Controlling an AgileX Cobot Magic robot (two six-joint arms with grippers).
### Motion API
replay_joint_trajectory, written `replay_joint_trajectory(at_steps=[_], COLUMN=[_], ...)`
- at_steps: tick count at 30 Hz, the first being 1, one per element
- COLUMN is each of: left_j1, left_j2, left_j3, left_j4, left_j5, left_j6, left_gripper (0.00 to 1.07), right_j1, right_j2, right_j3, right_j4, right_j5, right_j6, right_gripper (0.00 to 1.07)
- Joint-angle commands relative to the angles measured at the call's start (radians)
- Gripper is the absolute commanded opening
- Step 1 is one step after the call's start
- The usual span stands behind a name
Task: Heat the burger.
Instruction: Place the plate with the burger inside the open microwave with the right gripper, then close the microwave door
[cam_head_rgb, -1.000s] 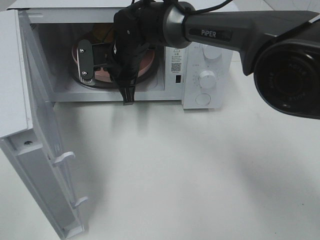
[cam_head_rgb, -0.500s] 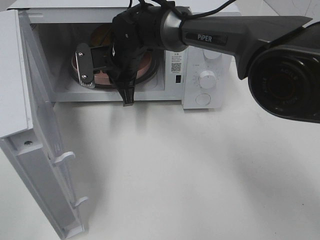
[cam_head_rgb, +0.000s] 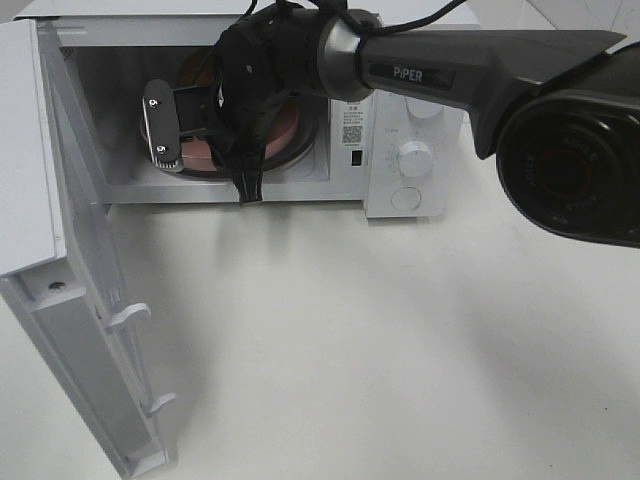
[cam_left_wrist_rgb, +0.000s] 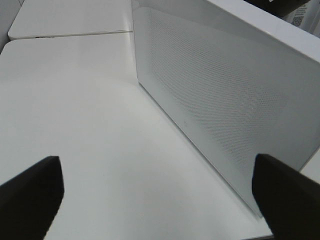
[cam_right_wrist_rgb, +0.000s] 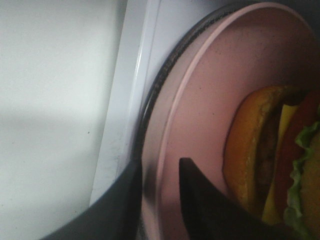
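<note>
**Burger in the oven, door not yet shut**

The burger (cam_right_wrist_rgb: 270, 155) sits on a pink plate (cam_right_wrist_rgb: 200, 100), and the plate rests on the glass turntable (cam_right_wrist_rgb: 161, 82) inside the microwave (cam_head_rgb: 350, 195). So the loading looks done. By my reckoning, what is left is to draw the arm out, swing the door (cam_head_rgb: 90, 330) closed, since it hangs wide open, and turn a dial (cam_head_rgb: 413, 158).

The right gripper (cam_right_wrist_rgb: 159, 167) reaches into the oven, its jaws astride the plate's near rim. They stand a little apart with a dark gap showing on one side, so the rim looks let go, not pinched. The left gripper (cam_left_wrist_rgb: 160, 200) waits outside behind the door, spread wide and empty.

The burger is round and has no real long side. Seen from the wrist, its layers show edge-on, with a bun face towards the gripped rim. It seems tipped on its side, though I cannot be sure.
</note>
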Motion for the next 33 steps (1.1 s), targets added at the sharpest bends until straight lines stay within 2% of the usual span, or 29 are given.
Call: replay_joint_trajectory(at_steps=[1,3,9,11,14,16,18,19,22,24,33], left_j1=[0.001,0.001,0.001,0.001,0.001,0.001,0.001,0.001,0.001,0.001,0.001], left_j2=[-0.023,-0.023,-0.023,-0.023,-0.023,-0.023,-0.023,-0.023,-0.023,-0.023,-0.023], left_j3=[0.002,0.002,0.002,0.002,0.002,0.002,0.002,0.002,0.002,0.002,0.002], left_j4=[-0.001,-0.001,-0.001,-0.001,-0.001,-0.001,-0.001,-0.001,-0.001,-0.001,-0.001], left_j5=[-0.001,-0.001,-0.001,-0.001,-0.001,-0.001,-0.001,-0.001,-0.001,-0.001,-0.001], left_j6=[-0.001,-0.001,-0.001,-0.001,-0.001,-0.001,-0.001,-0.001,-0.001,-0.001,-0.001], left_gripper=[0.94,0.94,0.94,0.94,0.94,0.94,0.94,0.94,0.94,0.94,0.94], right_j1=[0.003,0.003,0.003,0.003,0.003,0.003,0.003,0.003,0.003,0.003,0.002], right_j2=[-0.013,-0.013,-0.013,-0.013,-0.015,-0.029,-0.034,-0.048,-0.056,-0.083,-0.133], right_j3=[-0.014,-0.014,-0.014,-0.012,-0.012,-0.006,-0.003,0.018,0.029,0.072,0.15], right_j4=[-0.007,-0.006,-0.006,-0.006,-0.006,-0.006,-0.006,-0.006,-0.006,-0.007,-0.01], right_j5=[-0.005,0.042,0.097,0.119,0.119,0.108,0.101,0.076,0.062,0.03,-0.007], right_j6=[0.011,0.036,0.041,0.067,0.071,0.1,0.102,0.119,0.12,0.119,0.115], right_gripper=[0.35,0.39,0.42,0.48,0.5,0.6,0.62,0.67,0.69,0.73,0.73])
